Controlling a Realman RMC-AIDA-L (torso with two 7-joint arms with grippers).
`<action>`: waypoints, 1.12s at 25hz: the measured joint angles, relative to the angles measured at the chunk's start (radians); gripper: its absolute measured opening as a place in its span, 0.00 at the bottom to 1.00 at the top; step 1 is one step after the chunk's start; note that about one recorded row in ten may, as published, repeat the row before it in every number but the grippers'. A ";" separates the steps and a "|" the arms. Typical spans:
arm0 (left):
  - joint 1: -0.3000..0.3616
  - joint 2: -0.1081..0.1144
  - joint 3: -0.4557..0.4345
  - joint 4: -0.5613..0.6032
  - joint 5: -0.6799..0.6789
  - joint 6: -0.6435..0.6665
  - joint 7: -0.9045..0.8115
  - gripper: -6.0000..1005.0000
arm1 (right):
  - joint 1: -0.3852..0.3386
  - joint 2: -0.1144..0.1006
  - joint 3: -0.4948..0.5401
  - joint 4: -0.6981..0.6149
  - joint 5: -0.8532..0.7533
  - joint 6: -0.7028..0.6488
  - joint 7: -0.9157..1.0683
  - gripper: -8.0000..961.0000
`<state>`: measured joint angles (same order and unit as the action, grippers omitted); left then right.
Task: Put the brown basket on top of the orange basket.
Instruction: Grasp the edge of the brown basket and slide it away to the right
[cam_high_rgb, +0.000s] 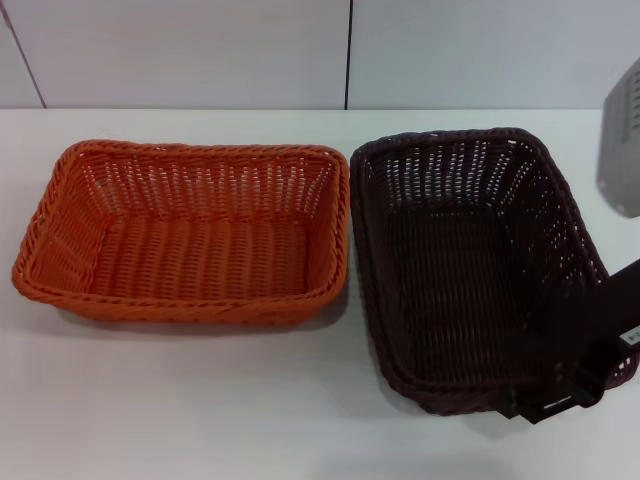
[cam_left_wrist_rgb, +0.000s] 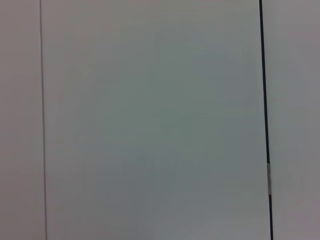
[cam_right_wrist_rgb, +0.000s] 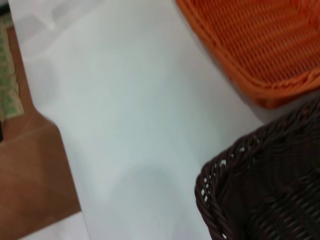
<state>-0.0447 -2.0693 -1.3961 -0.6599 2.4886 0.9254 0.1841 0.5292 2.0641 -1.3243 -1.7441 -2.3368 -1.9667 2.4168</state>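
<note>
The orange basket (cam_high_rgb: 190, 230) stands on the white table (cam_high_rgb: 200, 420) at the left. It also shows in the right wrist view (cam_right_wrist_rgb: 260, 45). The brown basket (cam_high_rgb: 470, 260) stands right beside it, its long side pointing toward me, and its corner shows in the right wrist view (cam_right_wrist_rgb: 260, 190). My right gripper (cam_high_rgb: 560, 398) is black and sits at the brown basket's near right corner, over its rim. The left gripper is out of view, and its wrist view shows only a plain wall panel (cam_left_wrist_rgb: 150, 120).
The grey shape at the right edge of the head view is part of my right arm. A white wall (cam_high_rgb: 200, 50) rises behind the table. In the right wrist view the table edge (cam_right_wrist_rgb: 65, 150) gives way to brown floor (cam_right_wrist_rgb: 30, 185).
</note>
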 joint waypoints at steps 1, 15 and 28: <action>-0.004 0.000 0.003 0.004 -0.003 0.000 0.000 0.83 | 0.004 0.001 -0.011 0.011 -0.017 0.006 -0.005 0.64; -0.013 0.002 0.017 0.011 -0.004 0.000 -0.009 0.83 | 0.076 0.007 -0.114 0.198 -0.107 0.094 -0.021 0.63; -0.016 0.005 0.008 0.026 -0.004 0.000 -0.012 0.83 | 0.079 0.011 -0.202 0.267 -0.193 0.197 -0.014 0.63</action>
<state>-0.0607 -2.0646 -1.3881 -0.6336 2.4851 0.9250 0.1720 0.6087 2.0754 -1.5265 -1.4775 -2.5298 -1.7699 2.4032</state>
